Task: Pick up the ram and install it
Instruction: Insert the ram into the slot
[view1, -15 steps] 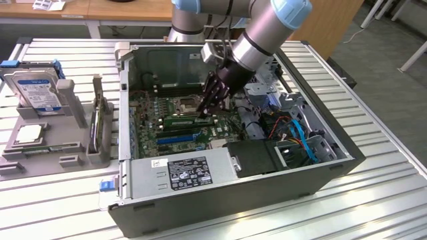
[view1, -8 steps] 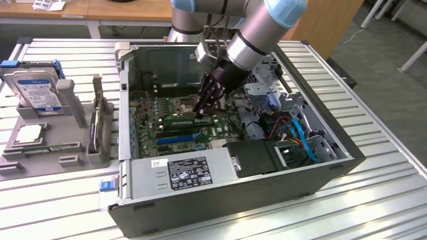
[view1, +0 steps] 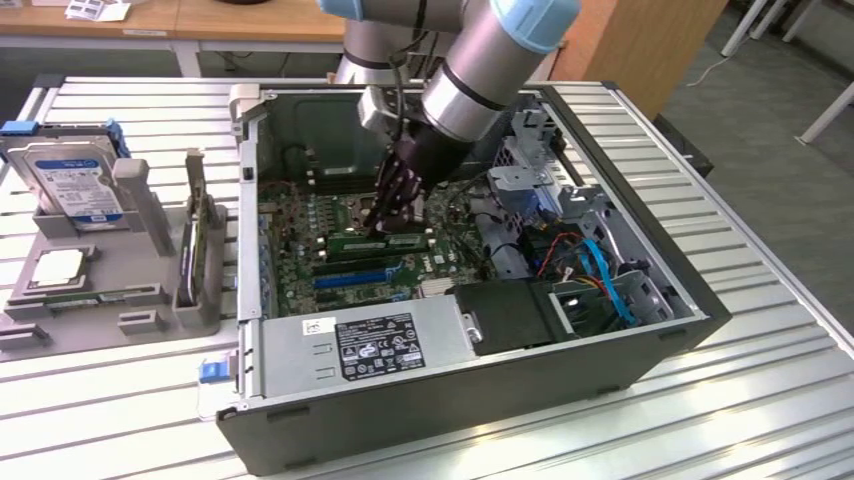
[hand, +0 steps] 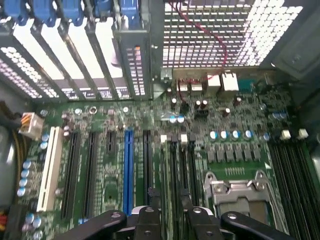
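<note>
Slats of bare metal form the table (view1: 747, 330) that carries everything. Behind it are a wooden desk (view1: 134, 18) and a grey floor (view1: 774, 90). An open computer case (view1: 601, 370) lies on its side across the table's middle, with its motherboard (view1: 300, 235) facing up.

The ram (view1: 380, 241) is a long, thin green stick with dark chips on its face. It stands on edge along the memory slots (hand: 182, 165) near the middle of the board. My gripper (view1: 396, 222) hangs straight over its top edge, right at it. Whether I am clamped on the stick or only poised above it, I cannot tell.

On one side of the memory slots sits the CPU socket (hand: 235, 192) with its metal latch. On the other side a blue expansion slot (hand: 128, 170) runs among black ones, with a white slot (hand: 50, 170) farther out.

A grey power supply (view1: 360, 345) with a printed label fills the case's near corner on the exterior view's left. On the exterior view's right of the ram, a drive cage (view1: 534, 190) and blue cables (view1: 607, 285) crowd the case. My arm (view1: 467, 80) crosses above the far part of the board and hides it.

Beside the case, by the table's edge on the exterior view's left, a grey fixture (view1: 147, 200) holds a hard drive (view1: 74, 180) upright.
</note>
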